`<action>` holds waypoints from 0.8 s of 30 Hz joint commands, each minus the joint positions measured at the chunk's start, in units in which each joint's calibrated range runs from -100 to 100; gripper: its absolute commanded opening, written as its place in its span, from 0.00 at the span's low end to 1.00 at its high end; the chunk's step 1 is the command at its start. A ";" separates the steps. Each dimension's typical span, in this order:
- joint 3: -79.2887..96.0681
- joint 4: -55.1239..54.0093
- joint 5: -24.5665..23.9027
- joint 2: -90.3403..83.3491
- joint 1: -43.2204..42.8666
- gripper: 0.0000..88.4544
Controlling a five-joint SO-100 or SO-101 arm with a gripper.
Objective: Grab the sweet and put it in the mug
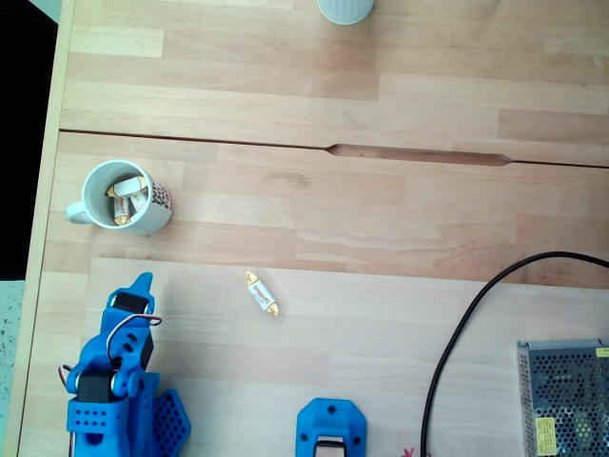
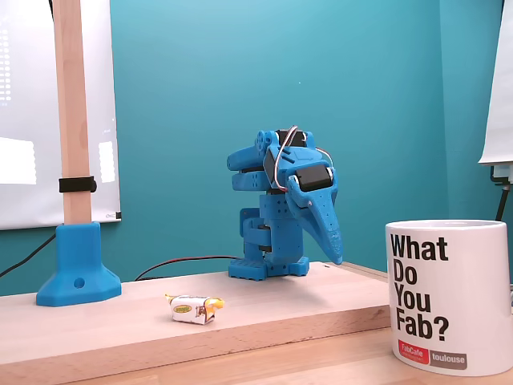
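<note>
The sweet [image 1: 262,293], a tiny white-wrapped candy with yellow twisted ends, lies on the wooden table to the right of my arm; the side fixed view shows the sweet [image 2: 195,309] on the raised board. The white mug [image 1: 160,202] stands at the left, handle pointing left, with a few wrapped sweets inside. In the side view the mug [image 2: 449,297] is close at the right and carries black lettering. My blue gripper [image 1: 143,283] points toward the mug from below, folded down and shut, holding nothing; its tip [image 2: 337,255] hangs just above the board.
A plain pale cup [image 1: 344,9] sits at the top edge. A black cable [image 1: 457,333] and a metal mesh box [image 1: 566,395] occupy the lower right. A blue base [image 1: 331,428] holds a wooden post [image 2: 72,120]. The table edge runs down the left.
</note>
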 commanded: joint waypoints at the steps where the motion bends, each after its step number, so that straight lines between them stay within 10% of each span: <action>1: 0.31 -0.55 0.00 -0.02 0.38 0.04; 24: 0.84 -0.71 0.00 -0.02 0.38 0.04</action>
